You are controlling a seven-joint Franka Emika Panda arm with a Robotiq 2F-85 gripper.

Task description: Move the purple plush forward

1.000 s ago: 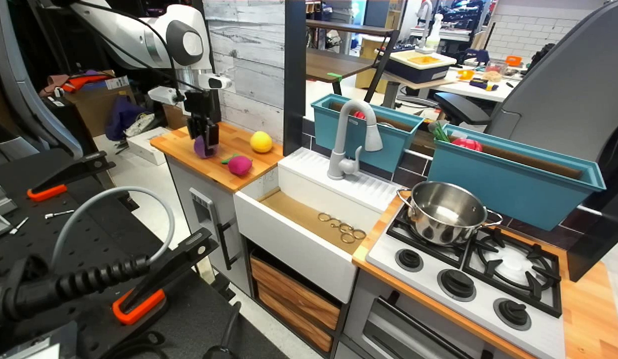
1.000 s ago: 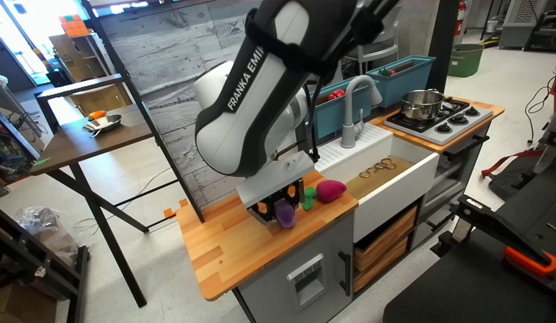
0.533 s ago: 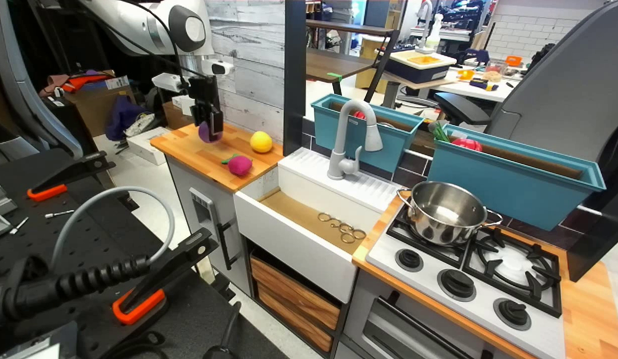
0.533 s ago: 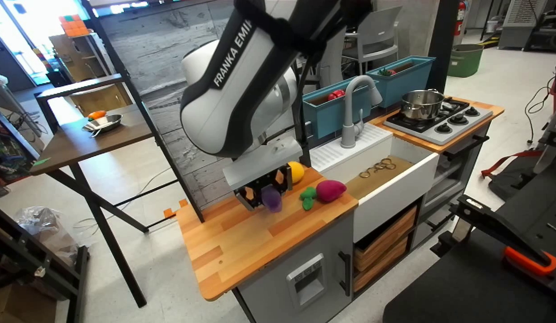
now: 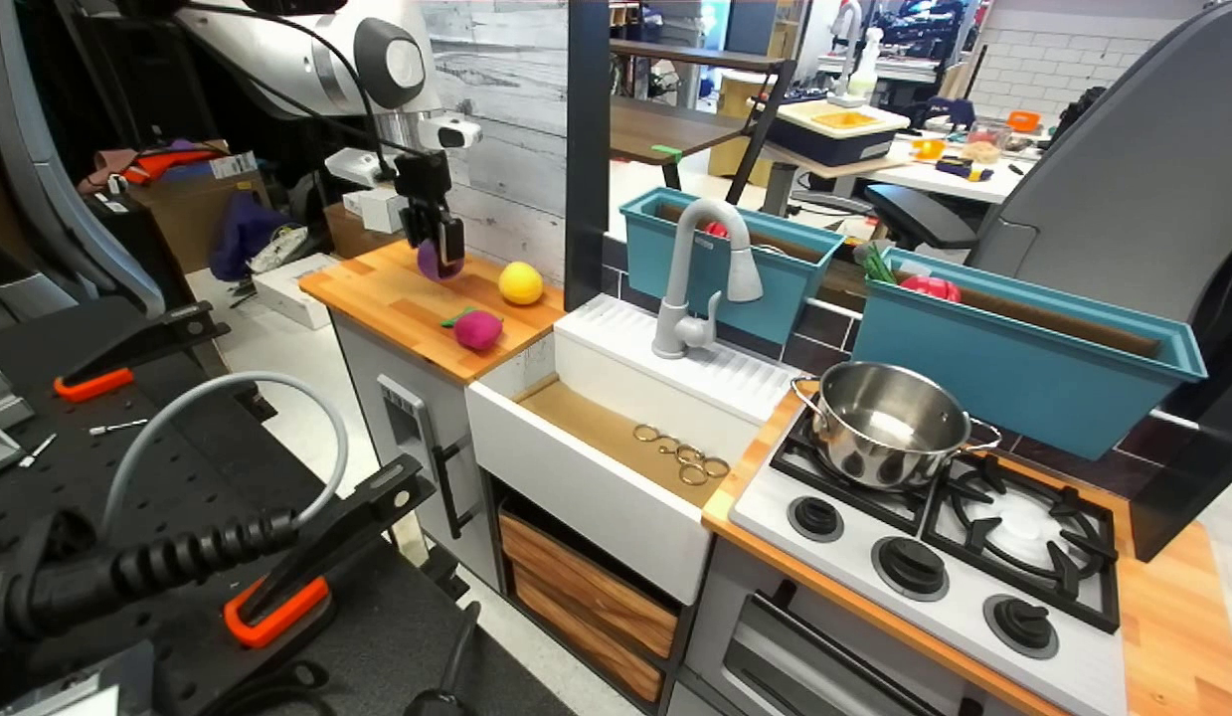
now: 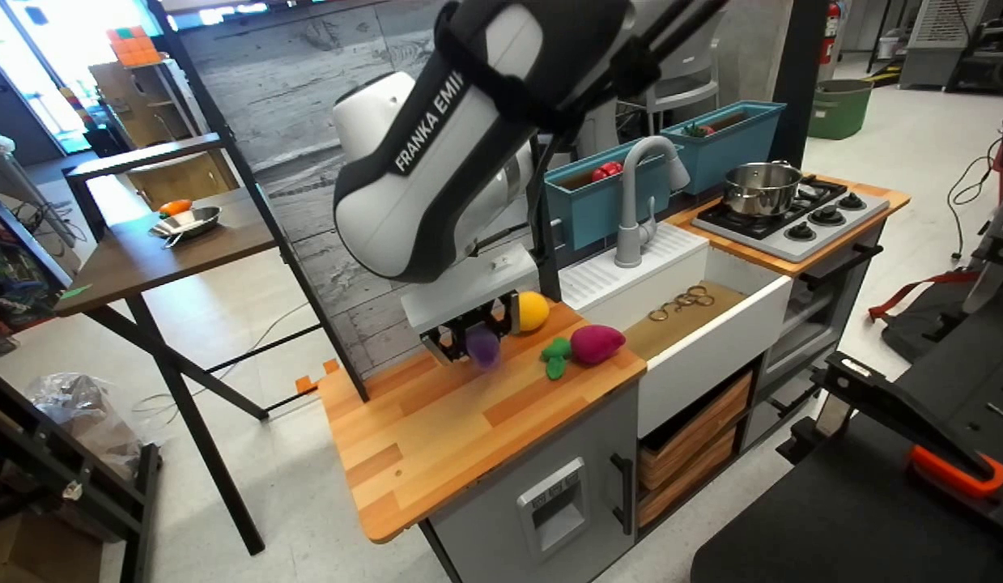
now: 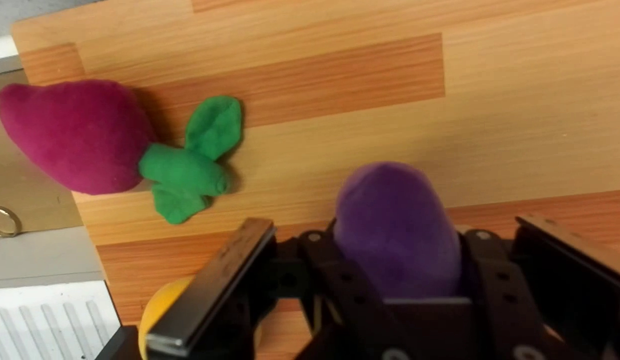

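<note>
"What is the tool [image 7: 397,227] gripping?"

"The purple plush [image 7: 396,210], clasped by its flanks, its rounded end sticking out. A soft toy likely gives, so a two-sided squeeze should hold it well."

"Is it down on the worktop [image 6: 420,429]?"

"It looks raised just above; the underside is hidden, so I can't be certain. Carried that way, it shouldn't drag or roll going forward."

"And the yellow toy [image 5: 521,284]?"

"Near the tool but apart, as an exterior view shows; in the wrist view the tool partly covers it. A sideways drift could knock it."

"Farther along?"

"The pink-red toy [image 6: 597,345] lies on its side near the sink [image 5: 576,487], green leaves [image 6: 556,359] towards the plush. Beyond, the steel pot [image 5: 874,457] stands on the stove [image 5: 964,587], outside any likely path."
</note>
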